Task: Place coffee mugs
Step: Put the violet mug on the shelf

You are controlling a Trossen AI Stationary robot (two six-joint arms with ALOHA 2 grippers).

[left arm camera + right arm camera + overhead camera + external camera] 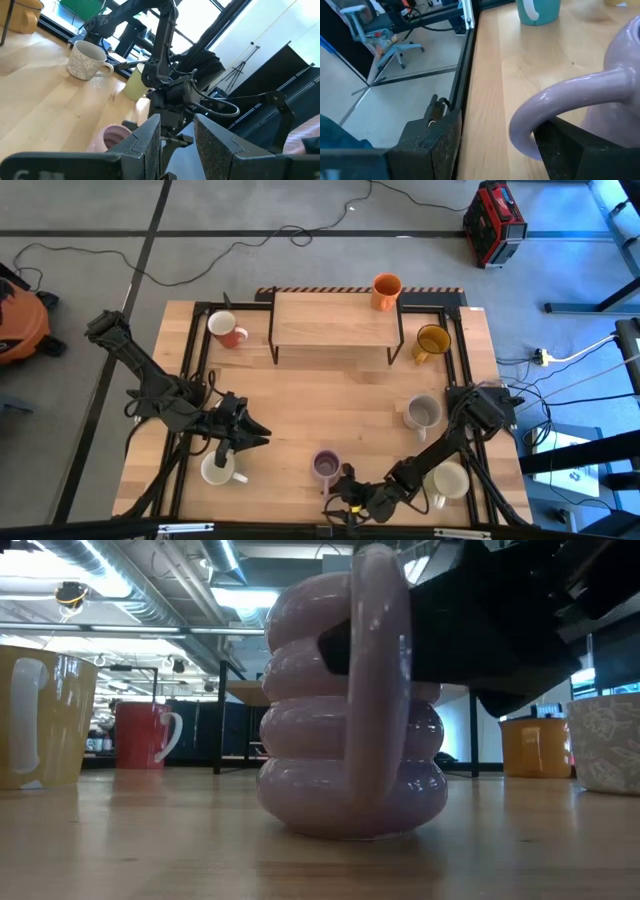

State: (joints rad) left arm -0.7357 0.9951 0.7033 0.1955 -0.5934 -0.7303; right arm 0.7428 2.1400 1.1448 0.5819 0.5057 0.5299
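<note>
The purple mug stands upright on the desk near the middle of its front edge. The right end effector is at its handle, fingers spread wide with the handle loop between them, one finger just under the loop; no grip has closed. The left end effector hovers by a white mug near the front-left corner, fingers narrowly apart and holding nothing. A red mug stands near the back-left corner, an orange mug on the shelf at the back edge, and yellow, grey and cream mugs along the right edge.
</note>
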